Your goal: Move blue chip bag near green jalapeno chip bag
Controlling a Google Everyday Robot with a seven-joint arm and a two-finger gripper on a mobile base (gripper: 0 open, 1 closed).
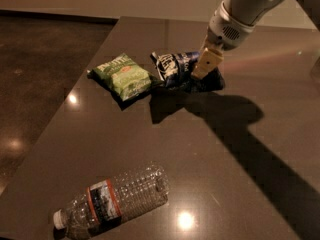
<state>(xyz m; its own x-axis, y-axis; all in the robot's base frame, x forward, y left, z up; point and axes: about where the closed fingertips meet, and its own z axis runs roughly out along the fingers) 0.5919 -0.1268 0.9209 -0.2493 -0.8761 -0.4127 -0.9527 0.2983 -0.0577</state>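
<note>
While the tool (206,66) grips the blue bag (175,66) by its right half, that bag is just beside the green bag (122,76) on the bench (250,149) | handling: likely light, soft, crinkly, slippery film; hold a pinched fold, gently | bottle (117,196) well apart, front

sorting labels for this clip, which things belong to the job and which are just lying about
Part of the job:
blue chip bag
green jalapeno chip bag
claw, shut on the blue bag's right end

Just lying about:
clear plastic bottle, on its side near the front edge of the table
</note>
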